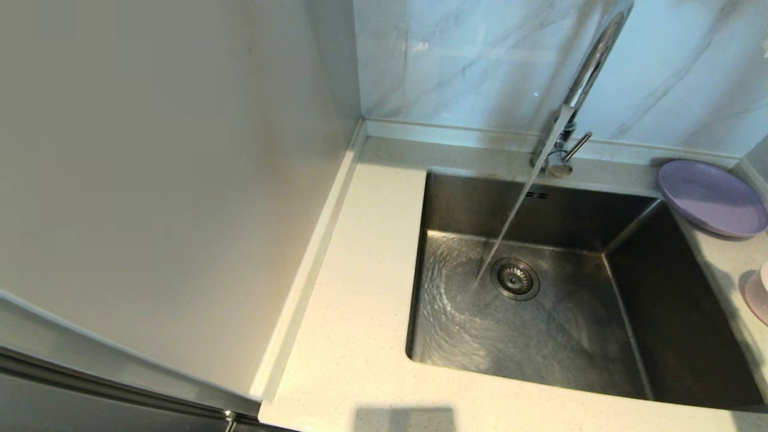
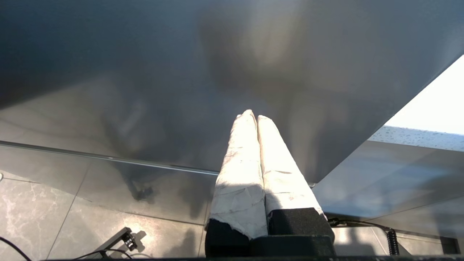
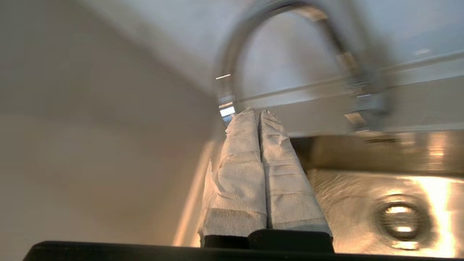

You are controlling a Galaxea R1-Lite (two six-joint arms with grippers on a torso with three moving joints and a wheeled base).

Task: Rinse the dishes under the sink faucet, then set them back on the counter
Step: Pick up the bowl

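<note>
Water is running from the sink faucet [image 1: 585, 78], whose upper arc is cut off at the top of the head view, and the stream is slanting down into the sink [image 1: 636, 312], landing just beside the round strainer drain [image 1: 515, 278] and rippling across the basin floor. The lavender plate [image 1: 711, 198] is sitting on the counter [image 1: 354, 288] at the sink's far right corner, its near edge reaching over the basin rim. The pale pink dish [image 1: 759, 294] is lying on the counter's right strip, mostly cropped by the frame edge, so its shape is hard to make out. Neither arm is showing in the head view. In the right wrist view the right gripper [image 3: 258, 114] is hanging above the basin with its white-wrapped fingers [image 3: 239, 174] pressed together on nothing, the blurred faucet arching beyond its tips. In the left wrist view the left gripper [image 2: 253, 115] is parked low in front of a dark glossy panel [image 2: 145, 72], over a tiled floor [image 2: 54, 214], fingers likewise pressed together and holding nothing.
</note>
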